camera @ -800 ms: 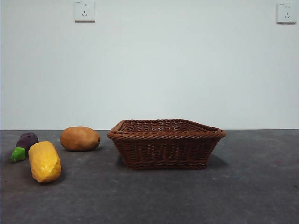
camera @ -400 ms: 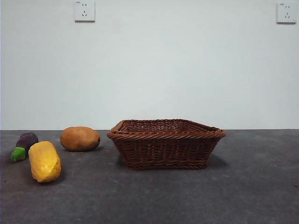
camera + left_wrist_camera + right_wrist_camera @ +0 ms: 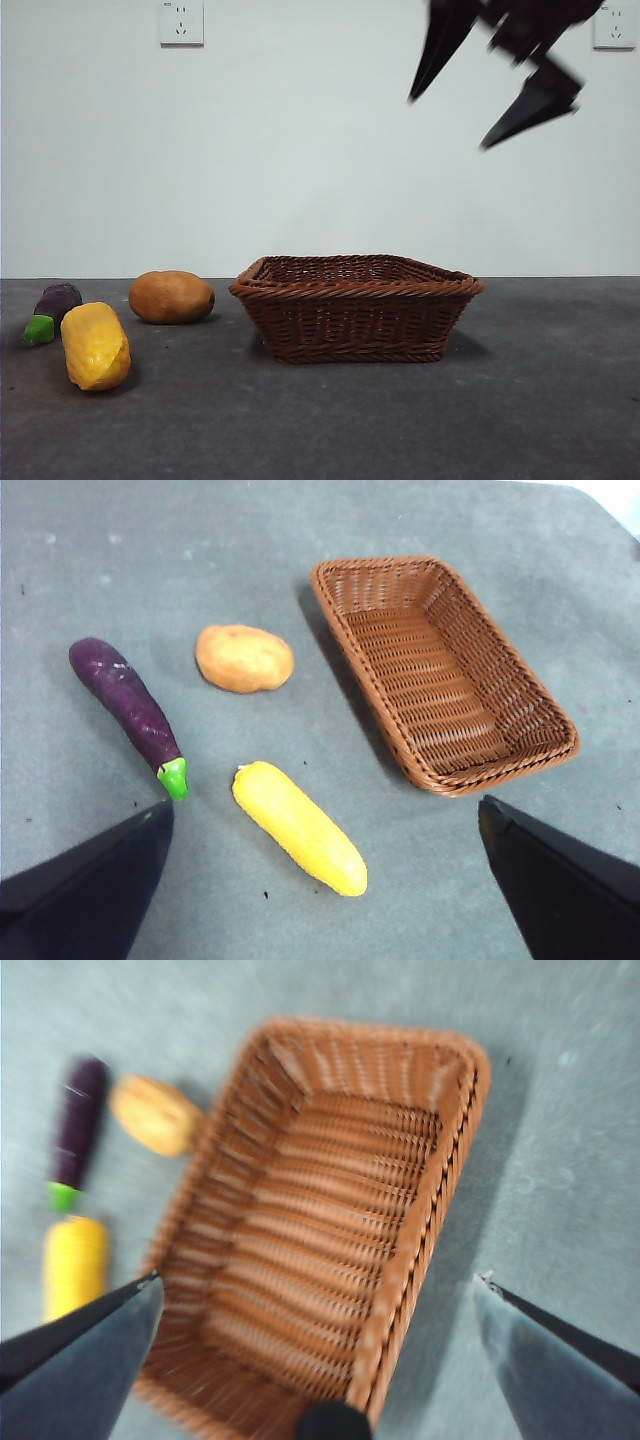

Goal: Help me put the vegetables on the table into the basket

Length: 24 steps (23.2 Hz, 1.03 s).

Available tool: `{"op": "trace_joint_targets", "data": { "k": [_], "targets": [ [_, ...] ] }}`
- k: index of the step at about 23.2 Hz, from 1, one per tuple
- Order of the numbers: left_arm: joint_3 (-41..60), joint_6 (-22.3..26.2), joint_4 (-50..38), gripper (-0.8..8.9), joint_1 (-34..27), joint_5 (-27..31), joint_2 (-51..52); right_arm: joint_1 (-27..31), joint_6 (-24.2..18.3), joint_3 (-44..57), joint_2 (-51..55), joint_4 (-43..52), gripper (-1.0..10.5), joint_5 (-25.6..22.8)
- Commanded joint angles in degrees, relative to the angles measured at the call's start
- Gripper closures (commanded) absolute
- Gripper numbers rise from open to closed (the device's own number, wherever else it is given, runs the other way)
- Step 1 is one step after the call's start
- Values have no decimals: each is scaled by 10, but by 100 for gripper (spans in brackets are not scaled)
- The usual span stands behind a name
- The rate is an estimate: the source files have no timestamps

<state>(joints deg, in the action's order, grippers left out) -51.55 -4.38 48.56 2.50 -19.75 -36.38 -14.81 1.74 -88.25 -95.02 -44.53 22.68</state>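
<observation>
While the right tool (image 3: pixel 492 98) hangs high above the basket (image 3: pixel 355 320), its two black jaws spread wide and holding nothing, all three vegetables lie on the dark grey bench (image 3: pixel 400 430) to one side of the basket. The potato (image 3: pixel 171 297) sits nearest the basket's braided rim with a clear gap between them; the corn (image 3: pixel 96 346) lies closer to the front camera, apart from the potato, and the eggplant (image 3: pixel 56 305) lies just beside the corn, its green cap toward it. The basket holds nothing inside. Open bench surrounds the basket on every side, with wide bare room on its far side from the vegetables.

The left tool (image 3: pixel 320 880) is also spread and holding nothing, looking down on corn, eggplant and potato. In the front view the corn partly covers the eggplant. The right wrist picture is blurred, and the basket's near edge is cut off there.
</observation>
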Motion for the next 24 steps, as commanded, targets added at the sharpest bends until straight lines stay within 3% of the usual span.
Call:
{"op": "trace_joint_targets", "data": {
  "k": [1, 5, 8, 13, 17, 20, 23, 24],
  "targets": [
    [0, -1, -6, 177, -2, -2, -7, -14, -10, -26, -62, -5, 290, -25],
    [0, -1, -6, 177, -2, -2, -21, -25, -12, -47, -150, -5, 294, -61],
    [0, -1, -7, 186, -2, -2, -28, -25, -14, -50, -197, 0, 354, -67],
    [0, -1, -6, 186, -2, -2, -34, -25, -14, -50, -236, 22, 359, -73],
    [0, -1, -5, 186, -2, -2, -37, -38, -2, -50, -255, 32, 593, -85],
    [0, -1, -6, 186, -2, -2, -40, -47, 4, -50, -256, 47, 870, -100],
    [0, -1, 1, 186, -2, -1, -49, -48, 15, -50, -256, 51, 889, -101],
    [0, -1, 1, 186, -2, -1, -55, -47, 25, -50, -256, 54, 941, -101]
  ]
}}
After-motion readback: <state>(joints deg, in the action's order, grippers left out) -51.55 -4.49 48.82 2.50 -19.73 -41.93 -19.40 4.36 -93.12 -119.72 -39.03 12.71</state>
